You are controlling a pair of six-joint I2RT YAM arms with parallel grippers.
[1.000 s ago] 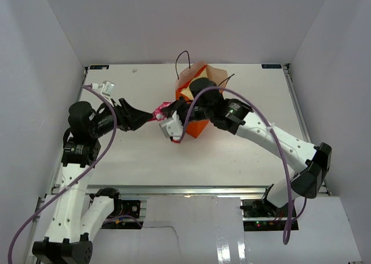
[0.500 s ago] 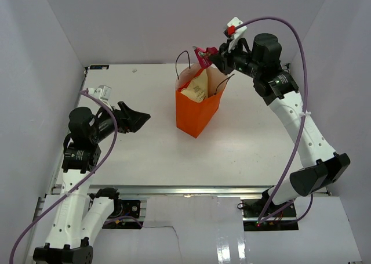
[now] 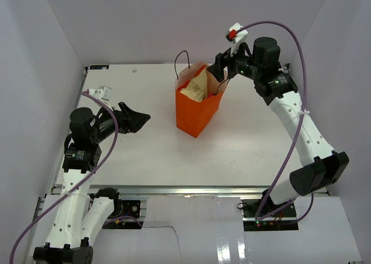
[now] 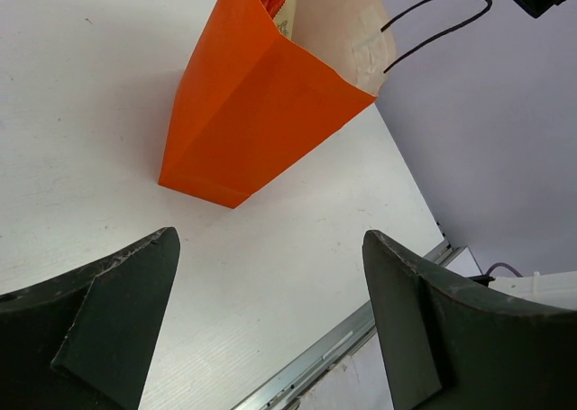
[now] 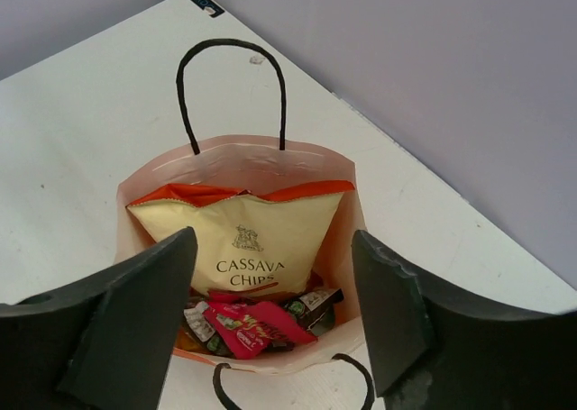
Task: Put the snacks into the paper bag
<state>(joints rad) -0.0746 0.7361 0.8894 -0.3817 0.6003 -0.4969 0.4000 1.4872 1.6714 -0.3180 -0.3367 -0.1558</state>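
Observation:
The orange paper bag [image 3: 196, 112] stands upright at the table's far middle, its black cord handles up. Inside it, in the right wrist view, a cream-and-red chip bag [image 5: 239, 234] leans on the far wall above several small snacks, among them a pink-red packet [image 5: 255, 325] and a dark packet [image 5: 313, 304]. My right gripper [image 3: 216, 73] hangs open just above the bag's mouth [image 5: 236, 149], its jaws apart with nothing between them [image 5: 273, 248]. My left gripper [image 3: 138, 120] is open and empty [image 4: 269, 241], well left of the bag [image 4: 261, 104], low over the table.
The white table [image 3: 151, 154] ends at a metal rail [image 4: 347, 333] on the near side. Pale enclosure walls rise close behind the bag and on both sides. The cord handles [image 5: 233, 50] stick up above the bag's rim.
My right gripper carried the pink-red packet from beside the left gripper up over the bag, then opened; the packet now lies inside the bag. The left arm stayed put.

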